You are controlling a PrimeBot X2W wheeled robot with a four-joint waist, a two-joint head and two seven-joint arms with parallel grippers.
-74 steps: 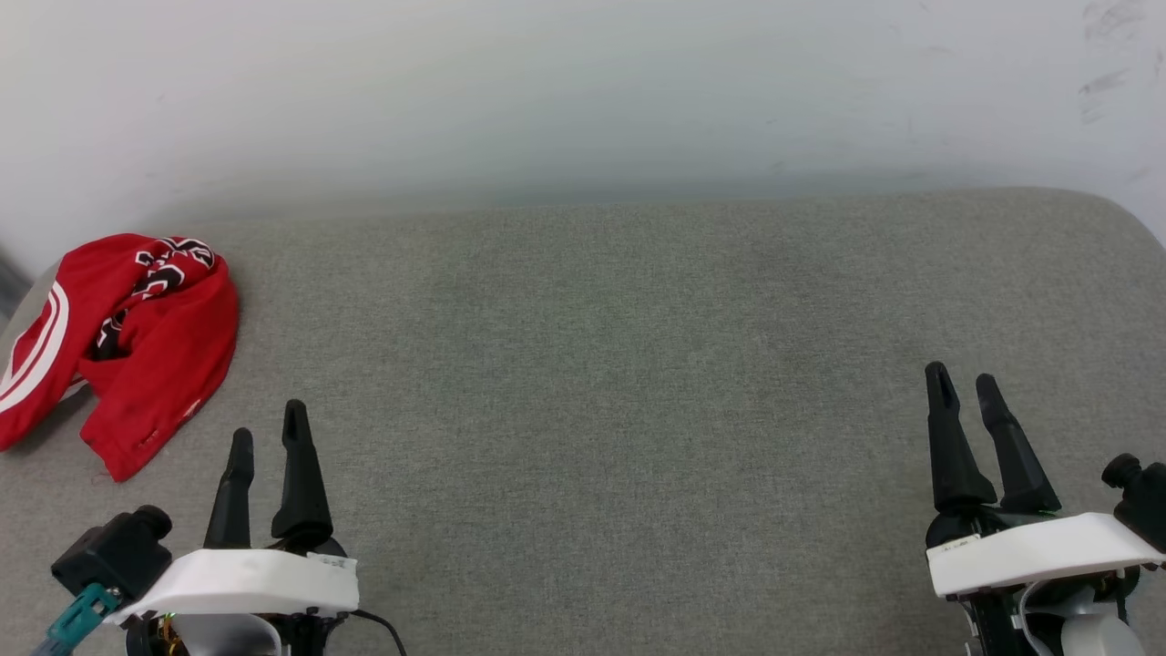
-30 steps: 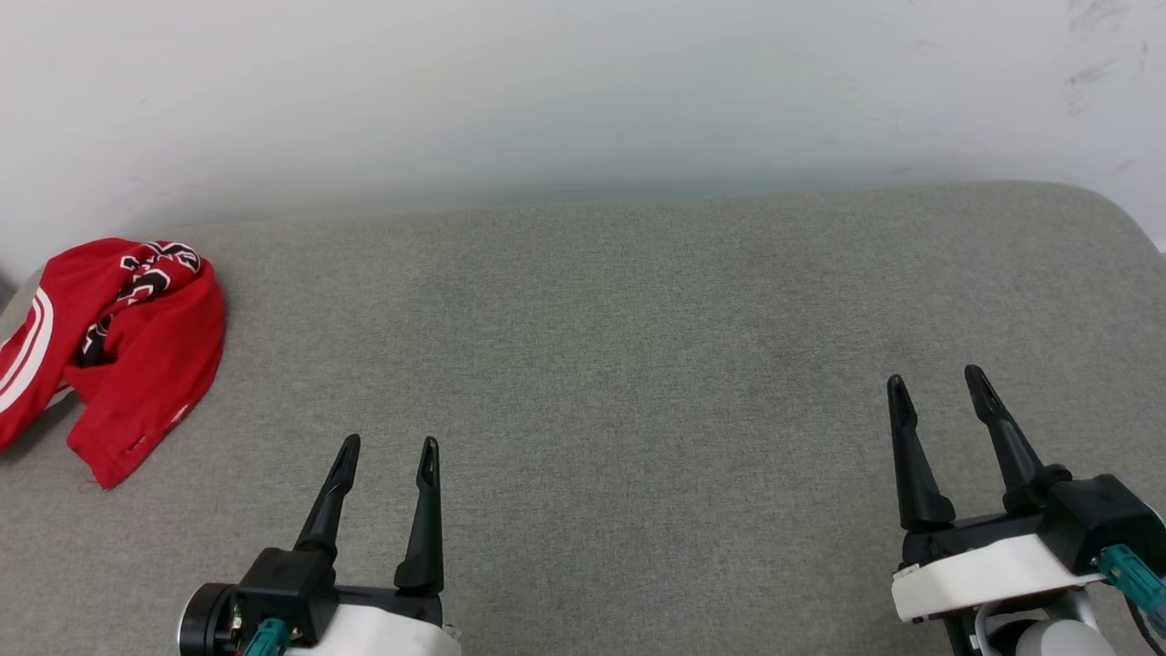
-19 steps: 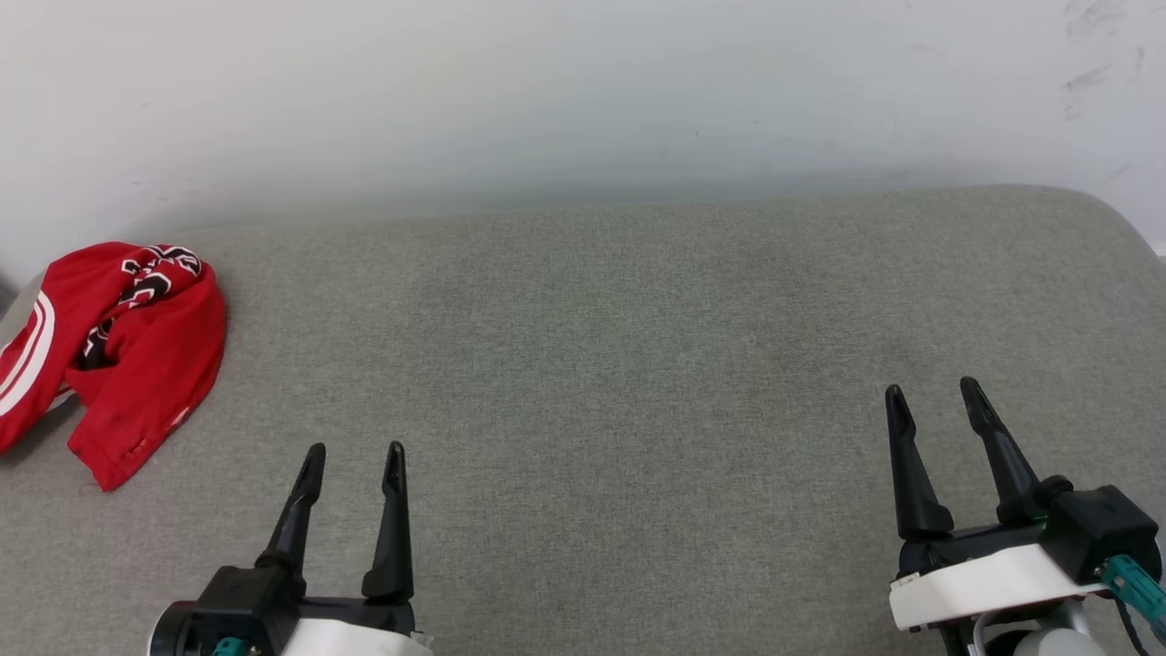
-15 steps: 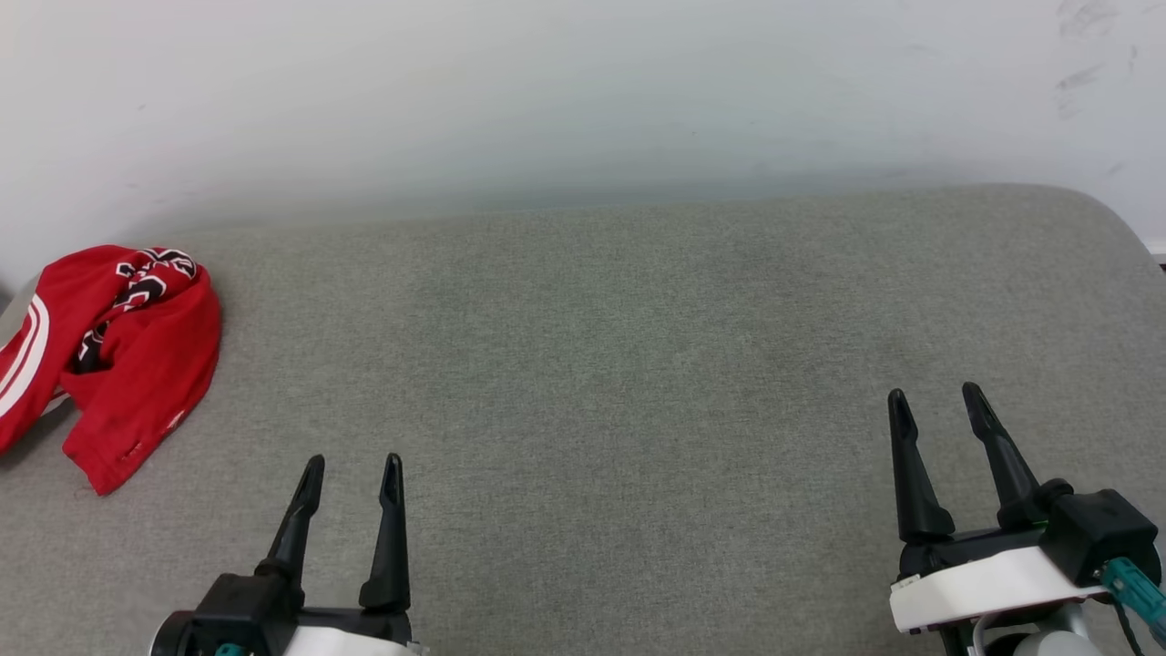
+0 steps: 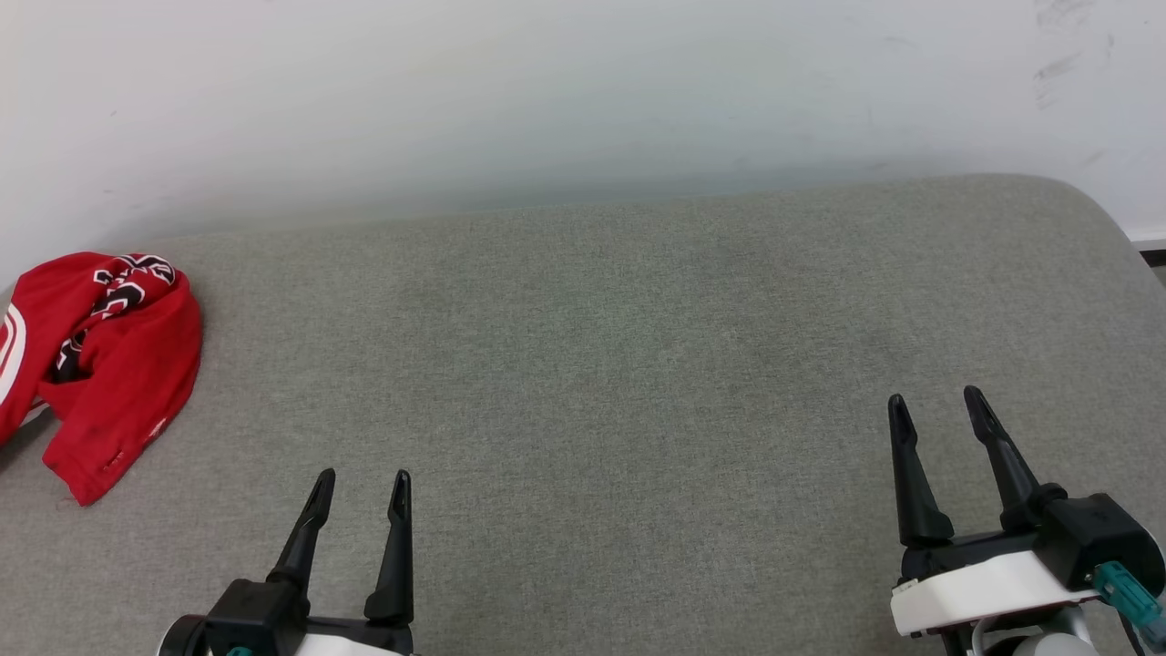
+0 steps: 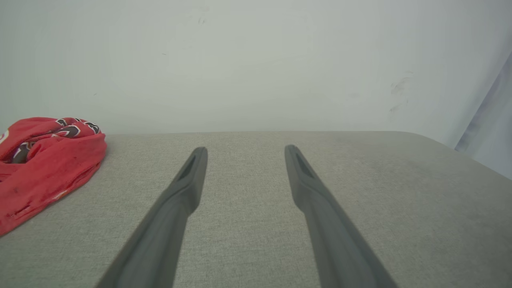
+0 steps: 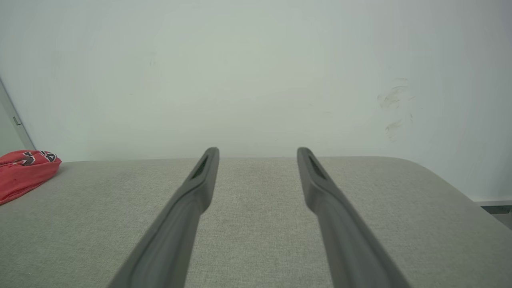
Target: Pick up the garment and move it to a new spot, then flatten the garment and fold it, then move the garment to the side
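The garment, a red jersey with black white-outlined lettering and white stripes, lies crumpled at the far left of the grey cushion. It is partly cut off by the head view's left edge. It also shows at left in the left wrist view as a red heap and small at the left of the right wrist view. My left gripper stands open near the front, right of the garment and apart from it. My right gripper stands open at the lower right, holding nothing.
A pale wall runs along the back of the cushion. The cushion's rounded right corner drops off toward the floor. Bare grey fabric lies between the two grippers.
The head view has shifted, so the garment sits further left in it. My left gripper has drawn back a little toward the front edge. Both grippers stay open.
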